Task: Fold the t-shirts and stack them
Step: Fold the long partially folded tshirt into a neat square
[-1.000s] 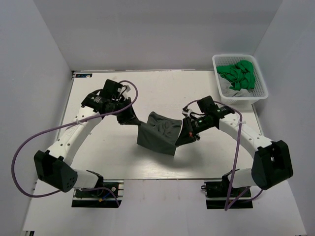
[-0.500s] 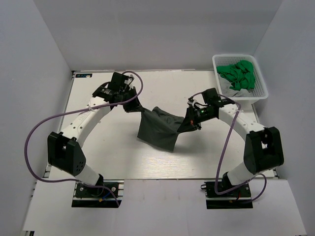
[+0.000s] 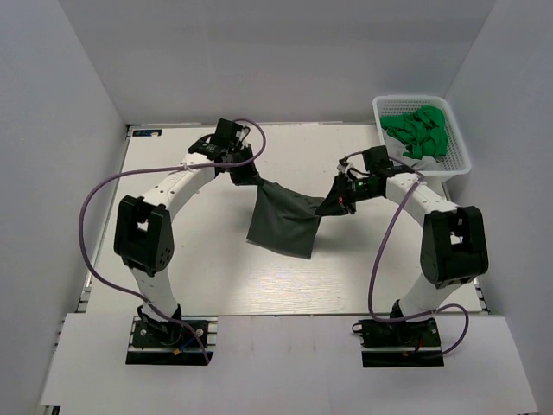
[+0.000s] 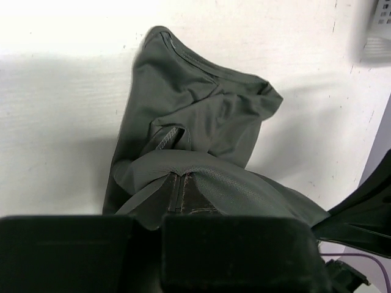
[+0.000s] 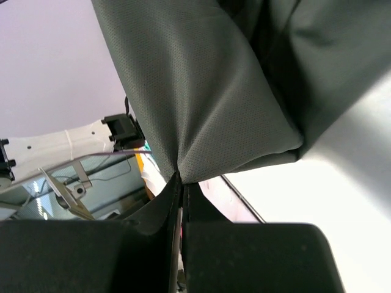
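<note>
The dark charcoal grey t-shirt [image 3: 283, 220] hangs between my two grippers above the middle of the table, its lower edge resting on the surface. My left gripper [image 3: 245, 175] is shut on its top left corner. My right gripper [image 3: 331, 204] is shut on its top right corner. In the left wrist view the shirt [image 4: 201, 122] drapes from the shut jaws down to the table. In the right wrist view the cloth [image 5: 201, 91] is pinched between the fingers. Green t-shirts [image 3: 416, 130] lie bunched in the basket at the far right.
The white lattice basket [image 3: 460, 154] stands at the far right corner, with a pale cloth under the green shirts. White walls enclose the table on the left, back and right. Purple cables loop from both arms.
Both grippers have carried the grey shirt toward the back of the table and lowered it. The arms have stretched out farther, and the shirt's lower edge has dragged along.
</note>
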### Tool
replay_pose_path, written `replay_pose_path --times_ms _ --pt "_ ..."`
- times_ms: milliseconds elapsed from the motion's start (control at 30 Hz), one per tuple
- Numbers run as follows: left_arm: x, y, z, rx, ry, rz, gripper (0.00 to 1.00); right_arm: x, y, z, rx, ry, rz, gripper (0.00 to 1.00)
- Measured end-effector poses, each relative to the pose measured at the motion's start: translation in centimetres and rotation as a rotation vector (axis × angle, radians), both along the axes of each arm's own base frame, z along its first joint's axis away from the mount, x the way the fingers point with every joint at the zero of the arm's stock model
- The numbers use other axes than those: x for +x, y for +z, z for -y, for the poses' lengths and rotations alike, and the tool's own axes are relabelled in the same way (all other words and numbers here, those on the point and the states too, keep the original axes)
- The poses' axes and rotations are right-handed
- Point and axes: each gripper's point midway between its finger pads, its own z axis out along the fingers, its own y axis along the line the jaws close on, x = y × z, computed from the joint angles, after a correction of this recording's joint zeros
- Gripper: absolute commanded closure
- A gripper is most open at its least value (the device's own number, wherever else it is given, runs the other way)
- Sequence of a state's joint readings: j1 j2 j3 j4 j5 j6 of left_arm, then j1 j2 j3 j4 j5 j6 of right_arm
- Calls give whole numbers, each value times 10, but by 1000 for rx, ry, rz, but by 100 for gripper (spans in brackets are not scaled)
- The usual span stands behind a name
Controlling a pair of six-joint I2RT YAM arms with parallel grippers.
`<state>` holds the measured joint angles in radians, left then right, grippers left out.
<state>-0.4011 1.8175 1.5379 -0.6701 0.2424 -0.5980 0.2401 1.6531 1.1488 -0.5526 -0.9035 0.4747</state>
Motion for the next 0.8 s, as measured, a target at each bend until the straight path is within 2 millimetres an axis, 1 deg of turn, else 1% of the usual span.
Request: replay_pose_path --times_ms 133,400,433,467,500,533,567,600,667,767,800 --pt "11 -7 4 0 1 7 100 13 -10 4 1 -26 -32 100" --pt "30 -22 9 11 8 18 100 50 -21 9 11 -64 -32 100" --pt "34 -24 11 12 8 18 100 54 -24 10 7 -69 -33 92" --pt "38 -27 12 12 8 19 97 58 -27 11 0 -75 -36 73" --pt "41 -29 14 12 8 21 64 62 -31 13 -13 -85 -42 54" --pt "46 -34 15 21 3 18 35 67 -35 14 -27 -96 -44 10" --pt "50 -36 16 24 6 17 6 72 -38 16 -40 -107 -46 10" --pt "56 -40 18 30 8 16 0 79 -41 18 -56 -112 -34 10" --pt "67 -45 18 45 31 7 0 99 -47 23 -97 -136 -20 10" --pt "79 -47 15 69 51 3 0 137 -49 34 -177 -178 47 10" --pt "80 -46 14 73 55 6 0 143 -48 37 -197 -188 69 10"
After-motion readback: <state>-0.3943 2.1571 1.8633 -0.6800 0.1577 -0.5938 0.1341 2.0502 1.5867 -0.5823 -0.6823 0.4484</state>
